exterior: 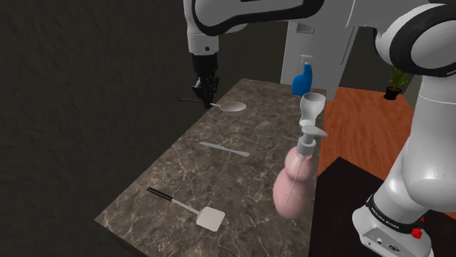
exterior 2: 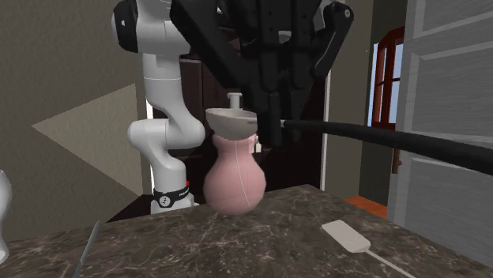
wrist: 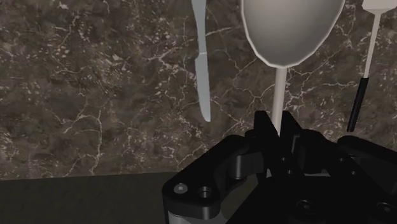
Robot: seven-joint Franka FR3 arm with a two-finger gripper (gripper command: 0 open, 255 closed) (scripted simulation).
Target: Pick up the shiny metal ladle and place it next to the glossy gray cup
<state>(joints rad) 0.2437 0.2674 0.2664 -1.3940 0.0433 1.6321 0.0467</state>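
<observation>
My gripper [exterior: 207, 93] is shut on the ladle [exterior: 234, 106], clasping its thin stem where the pale stem meets the dark handle. The ladle hangs level above the far corner of the marble table [exterior: 175, 175]. In the wrist view the pale bowl of the ladle [wrist: 289, 28] reaches out beyond the gripper [wrist: 278, 130]. From the second exterior view the gripper [exterior 2: 272, 126] is high over the table, with the ladle's [exterior 2: 231, 120] dark handle running to that view's right. A pale grey stemmed cup [exterior: 312, 104] stands at the table's edge toward the shoulder view's right, behind a pink pump bottle [exterior: 294, 186].
A knife [exterior: 225, 149] lies mid-table. A black-handled spatula [exterior: 197, 210] lies near the front edge. A blue spray bottle [exterior: 303, 77] stands at the far right corner. The pink bottle [exterior 2: 235, 178] stands tall near the stand.
</observation>
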